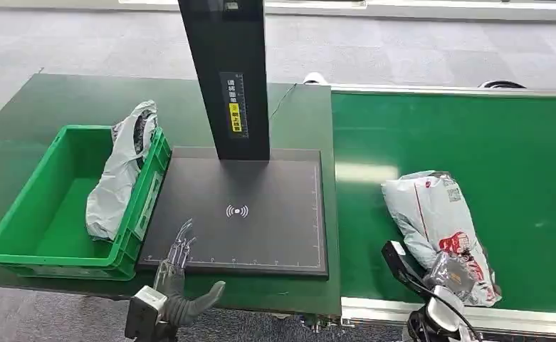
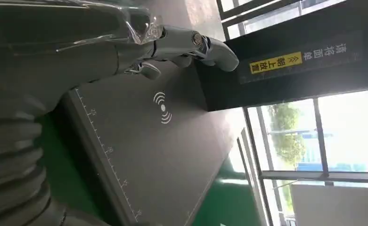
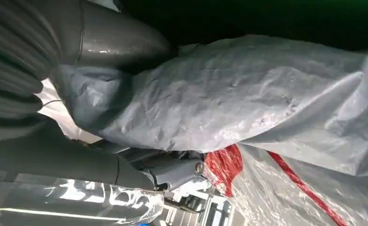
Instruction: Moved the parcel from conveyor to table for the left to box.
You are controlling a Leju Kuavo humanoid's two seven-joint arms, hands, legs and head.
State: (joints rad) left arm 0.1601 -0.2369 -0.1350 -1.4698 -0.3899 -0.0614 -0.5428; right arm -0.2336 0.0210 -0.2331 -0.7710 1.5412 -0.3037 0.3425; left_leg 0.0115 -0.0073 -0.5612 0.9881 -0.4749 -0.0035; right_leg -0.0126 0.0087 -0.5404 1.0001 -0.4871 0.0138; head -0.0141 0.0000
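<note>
Crinkled glossy plastic parcel [image 1: 438, 228] on matt green conveyor [image 1: 517, 142]; smooth plastic crate [image 1: 18, 228].

A black scanner pad [image 1: 260, 214] lies at the middle of the head view, a white wireless mark [image 1: 237, 211] printed at its centre and ruler ticks along its edges. At 12 o'clock on the pad a black upright post [image 1: 226, 71] rises, bearing a yellow label [image 1: 234, 112] whose small print is probably unreadable here. Beyond, at 12 o'clock, spreads grey carpeted floor [image 1: 417, 50].
</note>
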